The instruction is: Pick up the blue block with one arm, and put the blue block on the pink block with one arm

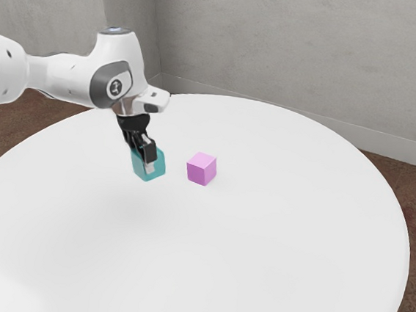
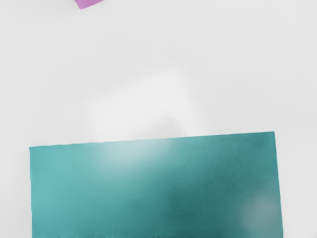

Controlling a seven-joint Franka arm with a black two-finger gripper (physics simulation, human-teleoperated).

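Fingers [image 1: 148, 155] are closed narrowly on the blue block [image 1: 157, 168], one finger lying against the face nearest you and the other behind it, so you have the block pinched from two sides. You can see the white arm [image 1: 53, 75] coming in from about ten o'clock in the exterior view and angling down to the block. The block sits left of the middle of the round white table [image 1: 259, 242]; you cannot tell whether it rests on the table or hangs just clear of it. It looks equal-sided, with no long axis to speak of, and it tilts slightly with the fingers. The pink block [image 1: 201, 168] stands near it at three o'clock, apart from it, with one corner turned toward six o'clock. Under your hand the blue block [image 2: 153, 188] shows broad and close, and the pink block [image 2: 91, 3] lies beyond it.
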